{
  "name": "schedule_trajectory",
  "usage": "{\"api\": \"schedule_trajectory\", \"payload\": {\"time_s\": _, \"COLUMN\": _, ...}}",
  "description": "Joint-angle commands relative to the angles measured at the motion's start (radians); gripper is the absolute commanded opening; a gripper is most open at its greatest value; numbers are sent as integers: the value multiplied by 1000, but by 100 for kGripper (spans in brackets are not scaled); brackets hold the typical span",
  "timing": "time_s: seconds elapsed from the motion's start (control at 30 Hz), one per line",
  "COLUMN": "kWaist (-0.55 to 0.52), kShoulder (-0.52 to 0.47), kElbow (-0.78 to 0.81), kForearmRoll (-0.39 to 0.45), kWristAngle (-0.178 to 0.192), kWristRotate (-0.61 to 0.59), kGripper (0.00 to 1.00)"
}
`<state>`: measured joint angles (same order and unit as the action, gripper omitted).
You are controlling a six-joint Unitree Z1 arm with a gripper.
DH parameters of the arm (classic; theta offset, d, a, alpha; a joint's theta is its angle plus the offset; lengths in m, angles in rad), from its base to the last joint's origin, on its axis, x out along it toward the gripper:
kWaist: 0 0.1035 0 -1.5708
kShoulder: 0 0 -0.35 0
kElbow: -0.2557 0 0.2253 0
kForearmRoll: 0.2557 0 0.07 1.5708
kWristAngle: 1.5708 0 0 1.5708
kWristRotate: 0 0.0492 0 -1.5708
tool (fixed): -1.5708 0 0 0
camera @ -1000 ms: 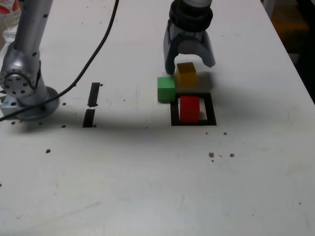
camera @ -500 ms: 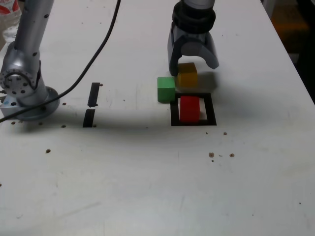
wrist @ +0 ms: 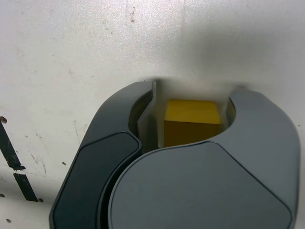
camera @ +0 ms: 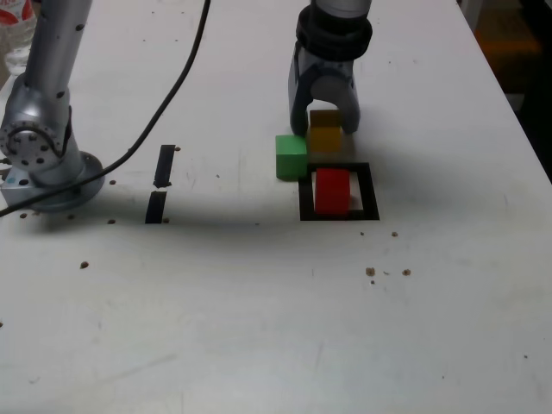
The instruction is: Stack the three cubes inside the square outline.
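Nearest you, the red cube (camera: 332,191) sits inside the outline (camera: 305,191). Just beyond, the green cube (camera: 291,156) lies beside the yellow cube (camera: 326,131), which the fingers (camera: 327,123) pinch. Lift unevenly and you may nudge green, or yellow may slip.

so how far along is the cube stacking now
Done: the red cube sits inside the square outline as the base. In hand: the claw has its jaws closed around the yellow cube, which sits on the table just behind the outline; it is not lifted yet. Left: put yellow on red, then add the green cube, which is untouched beside the outline's corner.
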<state>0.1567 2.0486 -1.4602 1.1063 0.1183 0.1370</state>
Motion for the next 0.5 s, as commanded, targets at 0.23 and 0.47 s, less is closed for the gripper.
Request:
{"api": "schedule_trajectory", "payload": {"time_s": 0.23, "kWaist": 2, "kShoulder": -41, "kElbow": 1, "kForearmRoll": 17, "kWristAngle": 1, "kWristRotate": 15, "kGripper": 13}}
{"api": "schedule_trajectory", "payload": {"time_s": 0.47, "kWaist": -5, "kShoulder": -86, "kElbow": -27, "kForearmRoll": 59, "kWristAngle": 10, "kWristRotate": 26, "kGripper": 13}}
